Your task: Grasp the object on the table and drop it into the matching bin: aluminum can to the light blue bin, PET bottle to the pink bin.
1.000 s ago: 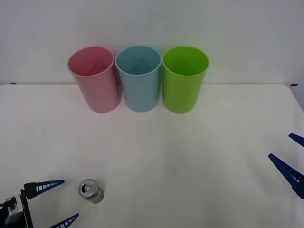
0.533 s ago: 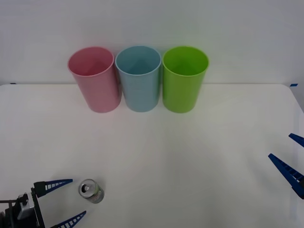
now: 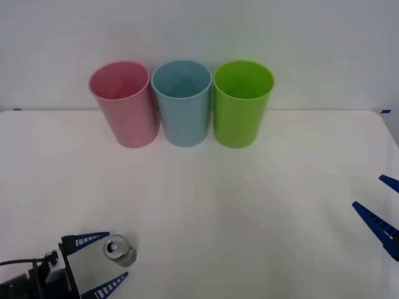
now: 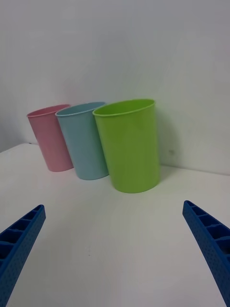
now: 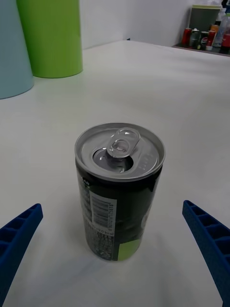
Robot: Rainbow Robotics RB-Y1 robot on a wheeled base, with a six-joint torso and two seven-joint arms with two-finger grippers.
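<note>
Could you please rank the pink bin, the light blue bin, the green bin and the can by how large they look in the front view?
1. Pink bin, light blue bin and green bin: alike, no ranking.
2. Can: clearly smallest, though nearest the camera.

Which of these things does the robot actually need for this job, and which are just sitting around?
Part of the job:
- aluminum can, upright on the table
- light blue bin, where the can goes
- left end effector, open, its fingers either side of the can

Just there:
- pink bin, for bottles
- lime green bin
- right end effector, open, idle at the table's right edge
</note>
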